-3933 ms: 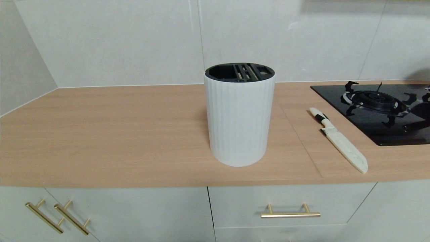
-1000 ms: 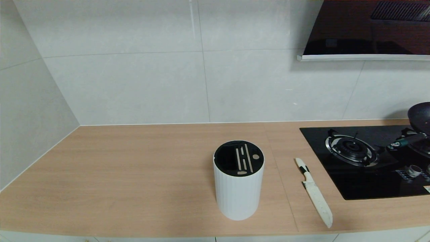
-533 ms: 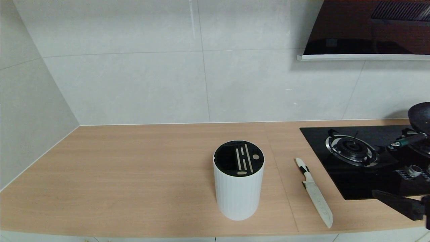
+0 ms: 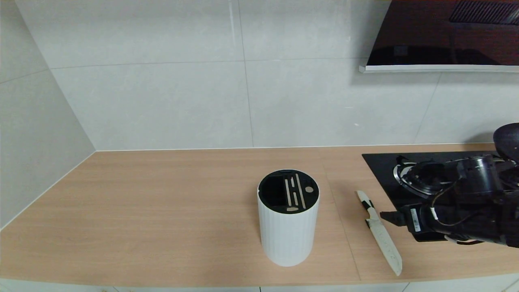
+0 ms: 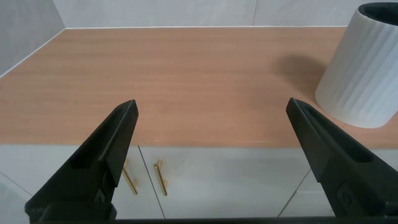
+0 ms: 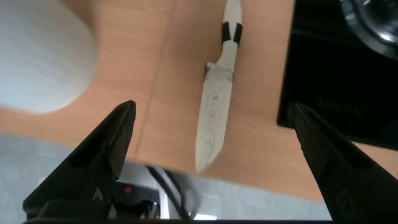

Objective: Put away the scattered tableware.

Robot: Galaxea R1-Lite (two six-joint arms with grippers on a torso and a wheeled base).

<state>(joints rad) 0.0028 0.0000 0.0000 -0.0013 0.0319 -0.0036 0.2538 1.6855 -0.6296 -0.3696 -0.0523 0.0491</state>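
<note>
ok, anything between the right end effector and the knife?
Nothing visible. The open right end effector hangs close beside the knife, only bare counter between them. The white holder stands apart, on the knife's other side.

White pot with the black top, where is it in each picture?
Head view: the white pot stands on the wooden counter, left of the knife.
Left wrist view: its ribbed side, near the counter's front edge.
Right wrist view: a blurry white round across the counter seam from the knife.
Shared landmark: that wooden counter.
</note>
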